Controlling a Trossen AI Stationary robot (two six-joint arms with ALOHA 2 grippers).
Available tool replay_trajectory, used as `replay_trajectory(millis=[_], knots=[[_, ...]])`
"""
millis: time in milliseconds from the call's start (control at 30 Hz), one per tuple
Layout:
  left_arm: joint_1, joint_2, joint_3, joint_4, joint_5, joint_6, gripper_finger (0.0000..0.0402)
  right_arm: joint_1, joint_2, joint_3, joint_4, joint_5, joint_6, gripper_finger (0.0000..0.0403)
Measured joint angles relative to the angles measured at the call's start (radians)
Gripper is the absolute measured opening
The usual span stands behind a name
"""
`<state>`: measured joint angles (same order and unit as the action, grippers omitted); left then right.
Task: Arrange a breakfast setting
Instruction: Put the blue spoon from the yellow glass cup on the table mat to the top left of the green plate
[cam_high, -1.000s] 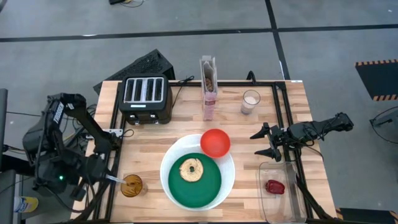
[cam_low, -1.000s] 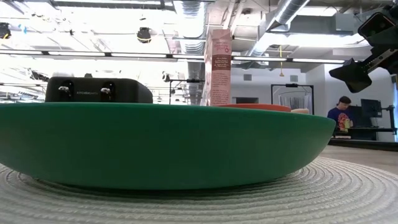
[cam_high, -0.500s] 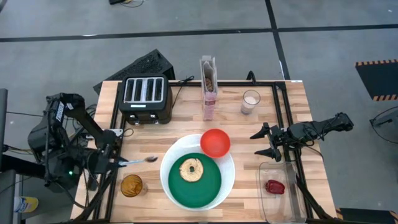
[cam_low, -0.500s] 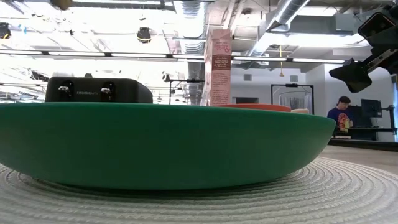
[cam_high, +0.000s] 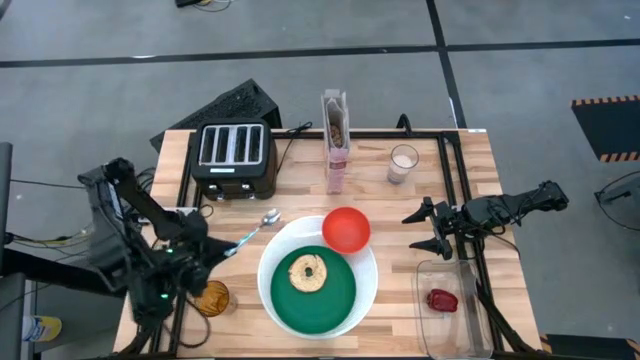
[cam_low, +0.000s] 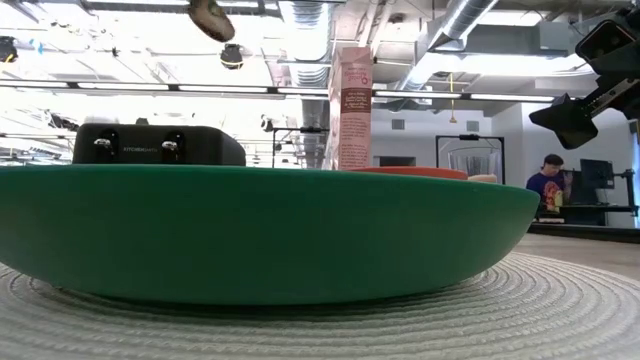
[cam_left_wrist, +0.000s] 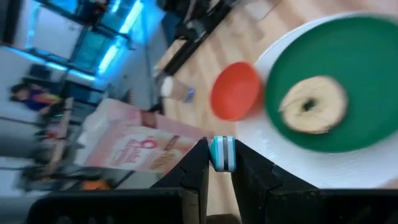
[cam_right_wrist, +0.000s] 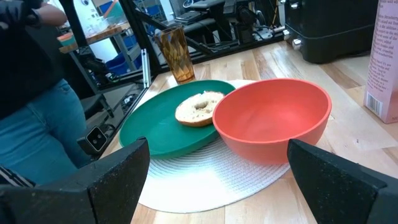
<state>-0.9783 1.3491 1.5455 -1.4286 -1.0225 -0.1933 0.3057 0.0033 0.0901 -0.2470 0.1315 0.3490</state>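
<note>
Now spoon (cam_high: 257, 226) nearer plate (cam_high: 272, 262) (lifted)

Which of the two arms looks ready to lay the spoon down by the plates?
The left. Its fingers are shut on the spoon, held just beside the large white plate. The right gripper hangs open at the table's far side, near the clear tray, holding nothing.

Shiny metal spoon (cam_high: 256, 228); pale wood-plank table (cam_high: 400, 205).
</note>
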Motion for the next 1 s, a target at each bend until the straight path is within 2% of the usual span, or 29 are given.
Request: replay_trajectory(millis=[200,467,667,1000], knots=[[0.105,0.003,-0.089,0.098,-0.005,0.064,0.0043,0.000,0.000,0.000,0.000,0.000,0.000,0.0399],[0.219,0.003,-0.229,0.309,0.069,0.177,0.0043,0.000,0.000,0.000,0.000,0.000,0.000,0.0399],[0.278,0.003,-0.322,0.420,0.120,0.252,0.0043,0.000,0.000,0.000,0.000,0.000,0.000,0.0399],[0.342,0.003,-0.471,0.649,0.142,0.396,0.0043,0.000,0.000,0.000,0.000,0.000,0.000,0.0399]])
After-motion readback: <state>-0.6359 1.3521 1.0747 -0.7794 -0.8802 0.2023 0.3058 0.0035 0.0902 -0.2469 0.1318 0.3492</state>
